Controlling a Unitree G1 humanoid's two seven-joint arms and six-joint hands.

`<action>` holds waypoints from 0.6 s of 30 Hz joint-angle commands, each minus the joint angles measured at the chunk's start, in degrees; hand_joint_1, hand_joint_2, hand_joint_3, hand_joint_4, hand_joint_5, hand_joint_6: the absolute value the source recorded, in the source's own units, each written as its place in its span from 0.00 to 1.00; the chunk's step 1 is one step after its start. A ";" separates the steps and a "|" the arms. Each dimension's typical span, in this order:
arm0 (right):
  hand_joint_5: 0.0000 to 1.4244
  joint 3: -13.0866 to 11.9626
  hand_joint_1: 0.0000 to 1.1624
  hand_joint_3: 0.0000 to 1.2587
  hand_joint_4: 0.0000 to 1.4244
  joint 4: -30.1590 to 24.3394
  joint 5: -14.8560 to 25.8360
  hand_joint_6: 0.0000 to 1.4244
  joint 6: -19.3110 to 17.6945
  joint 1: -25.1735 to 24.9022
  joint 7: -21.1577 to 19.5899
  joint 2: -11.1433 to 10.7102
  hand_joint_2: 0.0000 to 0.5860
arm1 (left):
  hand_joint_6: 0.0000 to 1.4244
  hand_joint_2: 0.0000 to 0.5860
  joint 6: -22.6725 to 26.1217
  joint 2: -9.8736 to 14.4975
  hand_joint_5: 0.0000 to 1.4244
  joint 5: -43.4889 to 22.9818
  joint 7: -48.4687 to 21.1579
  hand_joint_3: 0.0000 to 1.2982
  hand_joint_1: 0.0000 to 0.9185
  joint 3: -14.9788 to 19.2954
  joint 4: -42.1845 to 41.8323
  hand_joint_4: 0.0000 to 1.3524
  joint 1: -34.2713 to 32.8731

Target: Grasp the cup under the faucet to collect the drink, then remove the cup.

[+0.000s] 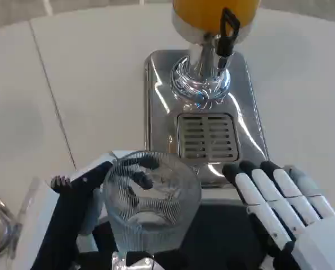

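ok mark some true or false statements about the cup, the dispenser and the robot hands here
1. The left robot hand holds the ribbed glass cup. True.
2. The cup stands on the drip grate. False: it is held in front of the dispenser base, short of the grate.
3. The cup is full of orange drink. False: it looks empty.
4. The right robot hand holds nothing, its fingers extended. True.
5. The faucet handle is black. True.
6. The tank holds a blue drink. False: it is orange.
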 commanded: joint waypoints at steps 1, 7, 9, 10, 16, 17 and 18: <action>0.00 0.73 0.15 0.00 0.00 -0.35 -0.59 0.00 0.63 0.10 0.30 0.15 1.00 | 1.00 0.00 0.51 -0.40 0.93 0.25 -0.47 0.84 0.72 -0.34 -0.87 0.83 -0.36; 0.00 1.97 0.15 0.00 0.00 -0.49 -1.53 0.00 1.25 0.14 0.45 0.68 1.00 | 1.00 0.00 1.13 -0.77 0.93 0.36 -0.37 0.84 0.71 -0.44 -1.11 0.83 -0.44; 0.00 2.23 0.15 0.00 0.00 -0.61 -1.72 0.00 1.62 0.06 0.56 0.85 1.00 | 1.00 0.00 1.28 -0.86 0.93 0.37 -0.33 0.84 0.71 -0.46 -1.15 0.83 -0.44; 0.00 2.25 0.15 0.00 0.00 -0.67 -1.79 0.00 1.78 0.10 0.53 0.95 1.00 | 1.00 0.00 1.41 -0.99 0.93 0.41 -0.27 0.84 0.71 -0.50 -1.16 0.82 -0.42; 0.00 1.73 0.15 0.00 0.00 -0.72 -1.66 0.00 2.48 1.19 -0.54 1.69 1.00 | 1.00 0.00 3.58 -3.13 0.93 2.52 0.86 0.84 0.71 -1.42 -0.18 0.82 -2.49; 0.00 1.52 0.15 0.00 0.00 -0.67 -1.54 0.00 2.60 1.34 -0.73 1.84 1.00 | 1.00 0.00 4.41 -3.89 0.93 3.25 1.30 0.84 0.71 -1.66 0.31 0.82 -3.53; 0.00 1.29 0.15 0.00 0.00 -0.68 -1.37 0.00 2.74 1.43 -0.91 2.00 1.00 | 1.00 0.00 4.97 -4.39 0.93 3.74 1.58 0.84 0.71 -1.79 0.62 0.82 -4.20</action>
